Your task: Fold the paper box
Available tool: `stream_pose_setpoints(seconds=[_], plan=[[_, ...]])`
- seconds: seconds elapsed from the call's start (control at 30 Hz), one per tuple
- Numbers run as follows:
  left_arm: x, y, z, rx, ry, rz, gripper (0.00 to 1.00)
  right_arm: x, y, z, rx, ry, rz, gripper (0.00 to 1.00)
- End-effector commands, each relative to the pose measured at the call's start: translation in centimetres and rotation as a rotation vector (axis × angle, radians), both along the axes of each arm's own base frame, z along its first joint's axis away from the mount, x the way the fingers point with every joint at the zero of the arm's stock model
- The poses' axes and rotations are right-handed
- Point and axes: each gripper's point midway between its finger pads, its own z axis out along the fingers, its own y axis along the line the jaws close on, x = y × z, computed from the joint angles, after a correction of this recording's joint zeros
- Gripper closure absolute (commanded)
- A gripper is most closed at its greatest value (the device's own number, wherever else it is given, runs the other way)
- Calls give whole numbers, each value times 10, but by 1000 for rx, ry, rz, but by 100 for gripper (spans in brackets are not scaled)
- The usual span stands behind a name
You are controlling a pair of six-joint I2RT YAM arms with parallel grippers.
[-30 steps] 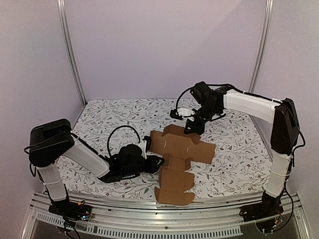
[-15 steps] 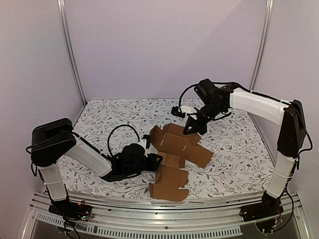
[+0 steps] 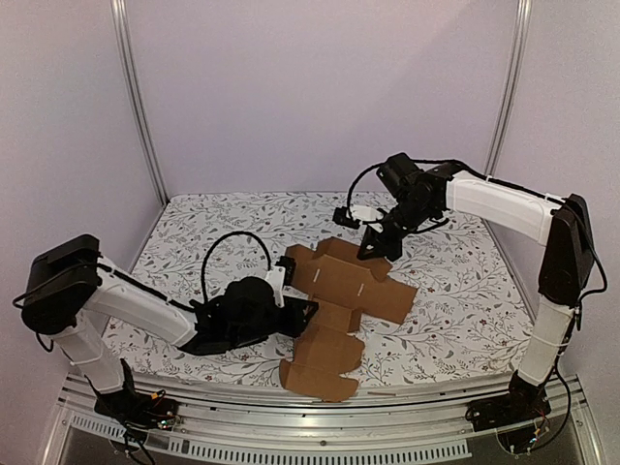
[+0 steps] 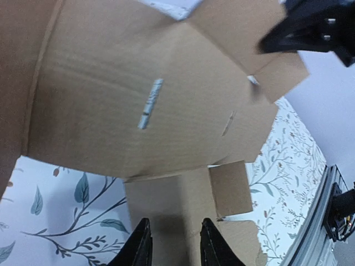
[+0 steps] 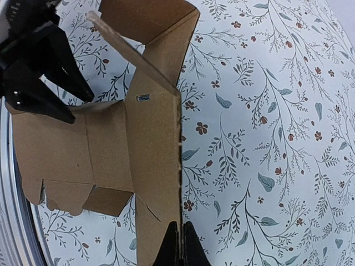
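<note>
Left wrist view crops the paper box (image 4: 138, 100).

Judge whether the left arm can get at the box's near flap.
Probably yes: the left claw is open beside the paper box, nothing lies between it and the near flap; the right claw pinches only the far edge.

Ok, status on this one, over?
Right gripper shut on paper box, far edge. Left gripper jaws apart over its middle panel. Box mostly flat, far side lifted. Nothing blocking.

obstacle: paper box (image 3: 351, 284) mid-table; free: table (image 3: 465, 300) right of it
</note>
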Motion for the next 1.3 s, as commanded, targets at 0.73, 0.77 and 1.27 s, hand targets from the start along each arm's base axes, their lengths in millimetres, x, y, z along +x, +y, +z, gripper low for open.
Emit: stream_pose_setpoints(seconds=[0.73, 0.77, 1.27], plan=[[47, 130, 22, 138, -94, 109, 56, 28, 9, -12, -274, -494, 261, 100], [52, 122, 22, 126, -95, 79, 56, 27, 9, -14, -275, -502, 267, 100], [67, 16, -16, 12, -145, -410, 56, 32, 14, -38, -292, -579, 264, 100]])
